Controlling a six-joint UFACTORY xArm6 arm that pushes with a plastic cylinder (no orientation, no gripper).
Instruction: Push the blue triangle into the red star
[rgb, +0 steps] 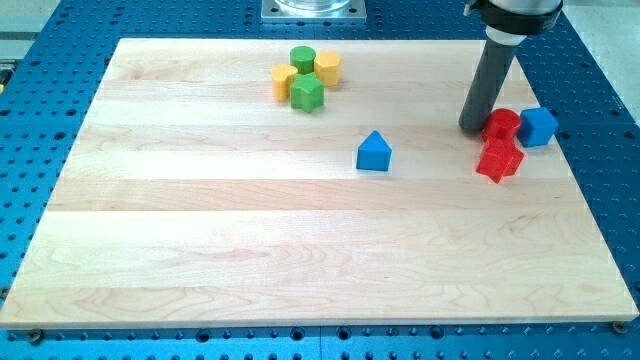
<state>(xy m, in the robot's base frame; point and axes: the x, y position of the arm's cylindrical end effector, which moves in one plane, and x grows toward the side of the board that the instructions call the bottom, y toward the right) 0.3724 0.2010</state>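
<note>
Pale wood covers the bench (200, 260), framed by blue perforated plate. The blue triangle (374, 152) sits alone mid-board, well apart from the red star (499, 160) to the view's right. Just beyond the star stand a red cylinder (502, 124) and a blue cube (538, 126). My tip (474, 128) rests touching the cylinder's left side; this tool is a bare rod with nothing to spread or pinch. Farthest, green and yellow blocks (306, 76) cluster together. Pushing seems unstarted: I must circle to the triangle's left, then drive rightward.

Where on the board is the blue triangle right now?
The blue triangle sits alone right of the board's centre, to the left of the red star, with my tip up to its right.
</note>
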